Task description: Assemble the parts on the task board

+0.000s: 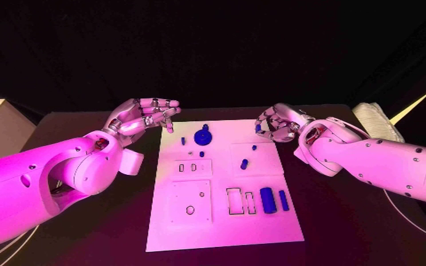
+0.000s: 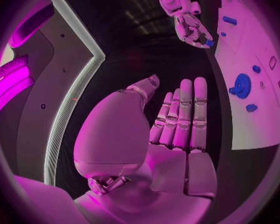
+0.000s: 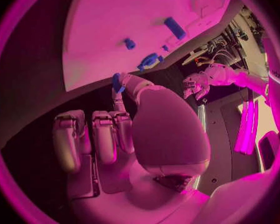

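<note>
The white task board point(image 1: 222, 223) lies in the middle of the black table. On it are a round blue part point(image 1: 203, 136), a few small blue pegs such as one point(image 1: 244, 164), a thick blue cylinder point(image 1: 267, 200) and a thin blue bar point(image 1: 284, 200) beside empty slots point(image 1: 235, 201). My right hand point(image 1: 279, 123) hovers at the board's far right corner and pinches a small blue part point(image 3: 117, 82) between thumb and a finger. My left hand point(image 1: 146, 115) hangs over the table off the board's far left corner, fingers stretched out point(image 2: 184, 114), holding nothing.
A pale cloth-like bundle point(image 1: 377, 121) sits at the table's far right edge. A beige box point(image 1: 9, 127) stands at the far left. Two raised white plates point(image 1: 192, 201) with holes lie on the board's left half.
</note>
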`<state>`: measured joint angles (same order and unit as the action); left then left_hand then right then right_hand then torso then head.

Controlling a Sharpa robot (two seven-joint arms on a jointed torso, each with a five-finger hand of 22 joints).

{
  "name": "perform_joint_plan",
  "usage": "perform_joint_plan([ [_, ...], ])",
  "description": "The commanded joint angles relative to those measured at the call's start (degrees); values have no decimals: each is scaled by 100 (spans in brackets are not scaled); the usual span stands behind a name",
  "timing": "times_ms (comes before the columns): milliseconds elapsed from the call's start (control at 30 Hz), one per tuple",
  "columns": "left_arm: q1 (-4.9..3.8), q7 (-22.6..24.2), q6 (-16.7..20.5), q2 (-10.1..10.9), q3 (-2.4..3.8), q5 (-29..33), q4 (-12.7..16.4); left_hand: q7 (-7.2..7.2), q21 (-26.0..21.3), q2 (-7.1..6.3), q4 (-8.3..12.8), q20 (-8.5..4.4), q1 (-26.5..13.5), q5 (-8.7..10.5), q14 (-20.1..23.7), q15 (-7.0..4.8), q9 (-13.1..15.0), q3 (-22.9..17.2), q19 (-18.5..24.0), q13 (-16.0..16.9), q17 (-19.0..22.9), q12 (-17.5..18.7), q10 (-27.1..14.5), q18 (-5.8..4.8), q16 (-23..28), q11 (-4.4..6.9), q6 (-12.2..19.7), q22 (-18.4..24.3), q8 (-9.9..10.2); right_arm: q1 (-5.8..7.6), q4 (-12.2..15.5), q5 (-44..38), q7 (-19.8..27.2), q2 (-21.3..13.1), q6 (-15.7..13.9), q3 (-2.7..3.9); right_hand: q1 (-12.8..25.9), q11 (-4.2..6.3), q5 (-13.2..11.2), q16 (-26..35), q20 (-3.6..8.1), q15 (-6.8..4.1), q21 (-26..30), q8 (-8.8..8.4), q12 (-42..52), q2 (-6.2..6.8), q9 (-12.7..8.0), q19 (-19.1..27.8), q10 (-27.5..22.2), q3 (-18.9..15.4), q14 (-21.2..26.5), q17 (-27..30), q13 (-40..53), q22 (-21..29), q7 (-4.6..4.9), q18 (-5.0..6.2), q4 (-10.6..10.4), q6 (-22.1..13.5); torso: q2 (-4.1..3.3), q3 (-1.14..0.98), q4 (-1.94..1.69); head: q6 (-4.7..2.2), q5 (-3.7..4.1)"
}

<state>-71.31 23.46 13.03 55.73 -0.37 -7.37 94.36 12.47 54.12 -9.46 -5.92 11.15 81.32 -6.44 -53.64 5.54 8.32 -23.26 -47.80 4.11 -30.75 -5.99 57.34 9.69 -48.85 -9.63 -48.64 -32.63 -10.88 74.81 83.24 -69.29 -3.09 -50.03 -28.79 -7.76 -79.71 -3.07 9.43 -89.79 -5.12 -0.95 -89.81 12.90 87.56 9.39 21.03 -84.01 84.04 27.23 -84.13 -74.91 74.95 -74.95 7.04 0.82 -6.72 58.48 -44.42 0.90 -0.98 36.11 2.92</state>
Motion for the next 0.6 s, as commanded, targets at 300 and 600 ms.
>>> perform_joint_plan([
  [300,-4,37,-78,-93,2,-17,-111,68,22,-13,-5,-2,-28,14,30,10,-7,-33,24,-7,7,-21,-45,81,-25,-4,26,-6,-30,51,1134,-580,-1498,335,-427,-11,77,44,-151,-21,26,-27,-19,64,-51,-62,31,-599,322,82,-587,-1509,1234,-1505,12,-82,14,9,99,33,38,76,-61],
  [600,-4,31,-88,-163,0,-17,-179,68,25,-15,-5,-2,-32,15,30,11,-8,-33,27,-7,8,-22,-45,81,-26,-4,28,-8,-30,-201,1276,-1267,-2002,949,-446,-63,120,46,-180,-21,27,-30,-19,79,-49,-55,35,-599,326,92,-587,-1509,1237,-1505,7,-82,10,13,139,68,36,200,-144],
])
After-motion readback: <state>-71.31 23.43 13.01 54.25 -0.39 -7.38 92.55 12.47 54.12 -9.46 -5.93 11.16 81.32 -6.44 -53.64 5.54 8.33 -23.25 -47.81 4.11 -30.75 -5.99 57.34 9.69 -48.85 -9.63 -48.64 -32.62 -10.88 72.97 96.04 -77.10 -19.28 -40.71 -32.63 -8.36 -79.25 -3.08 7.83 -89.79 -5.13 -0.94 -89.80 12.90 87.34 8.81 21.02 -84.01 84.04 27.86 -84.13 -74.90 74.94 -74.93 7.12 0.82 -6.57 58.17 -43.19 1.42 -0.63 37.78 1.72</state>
